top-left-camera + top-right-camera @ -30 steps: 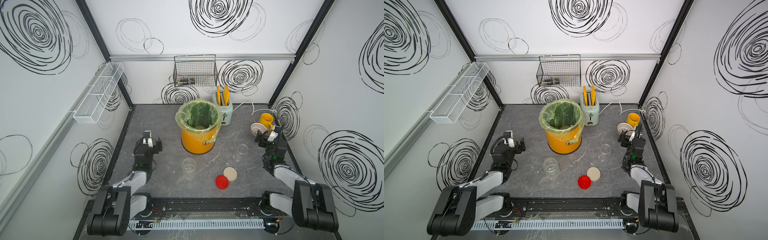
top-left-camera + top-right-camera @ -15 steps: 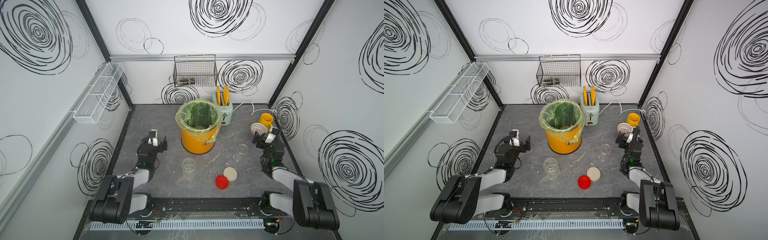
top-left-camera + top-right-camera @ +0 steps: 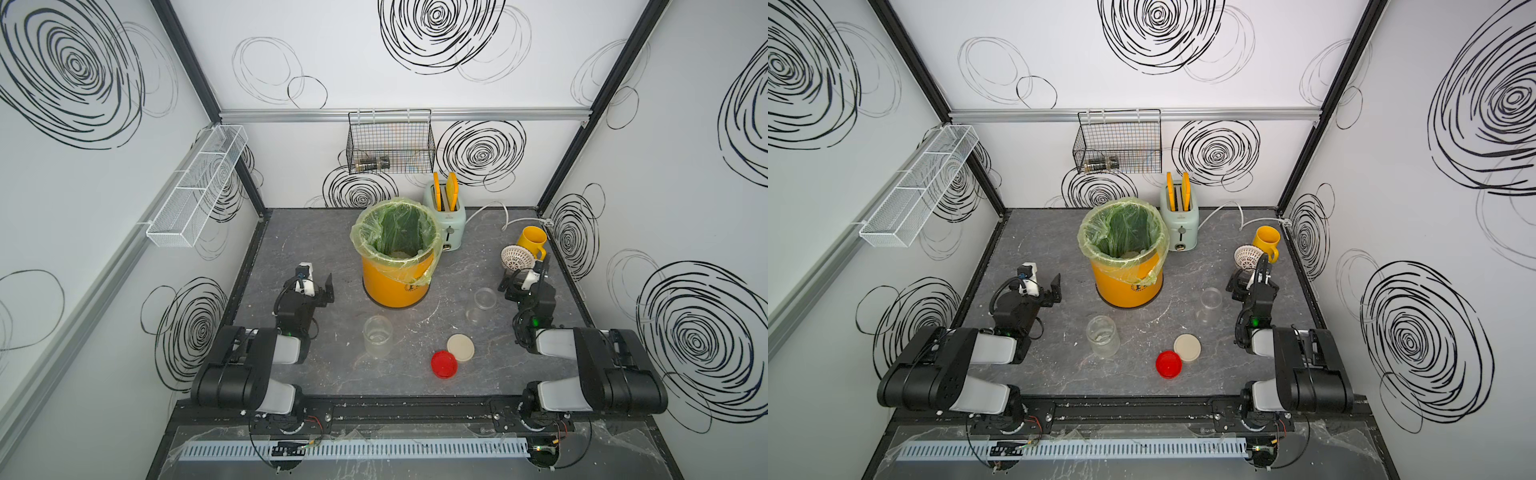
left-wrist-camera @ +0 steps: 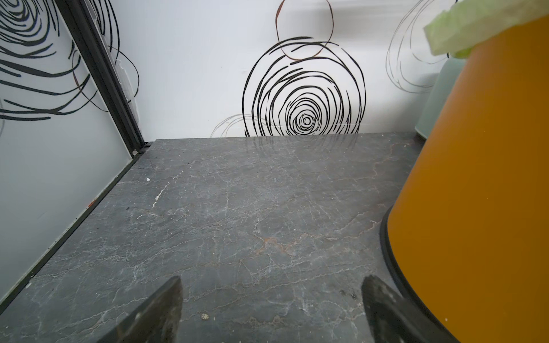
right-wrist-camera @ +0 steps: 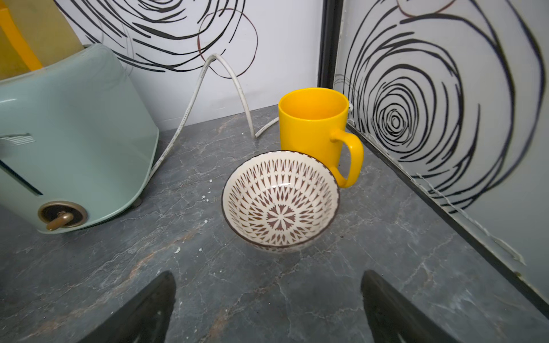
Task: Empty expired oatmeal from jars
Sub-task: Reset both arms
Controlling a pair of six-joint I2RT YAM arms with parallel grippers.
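Two clear jars stand open and lidless on the grey table: one [image 3: 377, 336] [image 3: 1102, 336] front of centre with only a pale trace at its bottom, the other [image 3: 482, 305] [image 3: 1209, 305] further right, looking empty. A red lid [image 3: 444, 364] and a cream lid [image 3: 460, 347] lie side by side near the front. Pale oatmeal [image 3: 401, 253] shows at the bottom of the green-lined orange bucket [image 3: 390, 286] [image 4: 475, 193]. My left gripper [image 3: 318, 280] [image 4: 271, 297] is open over bare table left of the bucket. My right gripper [image 3: 524, 276] [image 5: 267, 294] is open and empty, facing a patterned bowl [image 5: 280, 202].
A yellow mug [image 5: 315, 124] [image 3: 531, 241] stands behind the bowl near the right wall. A mint toaster [image 3: 446, 224] [image 5: 68, 142] with its white cord [image 5: 237, 89] sits at the back. A black wire basket [image 3: 390, 143] and a white rack [image 3: 195, 187] hang on the walls.
The left gripper has swung to the right, closer to the bucket. The right gripper has shifted slightly left. Both stayed open; jars and lids have not moved.
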